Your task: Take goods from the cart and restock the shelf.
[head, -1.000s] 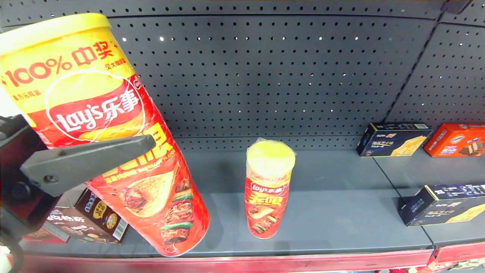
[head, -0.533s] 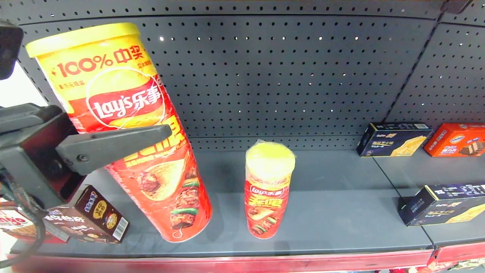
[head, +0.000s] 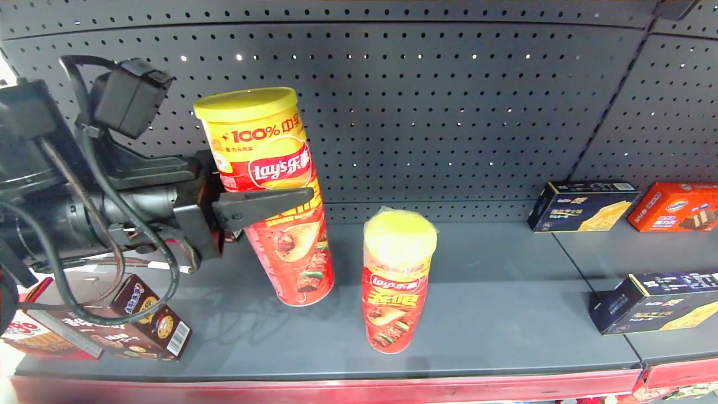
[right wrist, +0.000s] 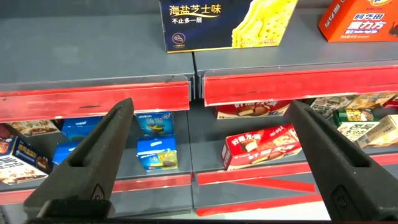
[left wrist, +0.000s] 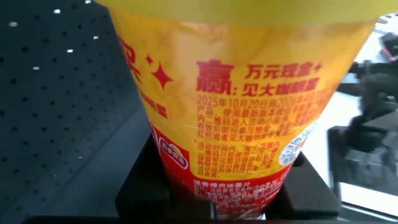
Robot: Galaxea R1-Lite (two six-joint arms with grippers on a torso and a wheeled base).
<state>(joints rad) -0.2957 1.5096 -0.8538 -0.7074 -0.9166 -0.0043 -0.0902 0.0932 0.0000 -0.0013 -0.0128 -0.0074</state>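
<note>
My left gripper is shut on a tall red chips can with a yellow lid. It holds the can around the middle, slightly tilted, with the base low over the grey shelf; I cannot tell whether the base touches. A second, same-looking can stands upright on the shelf just right of it and nearer the front. In the left wrist view the held can sits between the dark fingers. My right gripper is open and empty, facing lower shelves with red rails.
Dark blue boxes and an orange box lie at the shelf's right. A brown box and a red box lie at the front left. A pegboard wall backs the shelf. Open shelf surface lies right of the standing can.
My left gripper has carried the held can to the right and deeper into the shelf, from close to the camera to a spot beside the standing can. The standing can has not moved.
</note>
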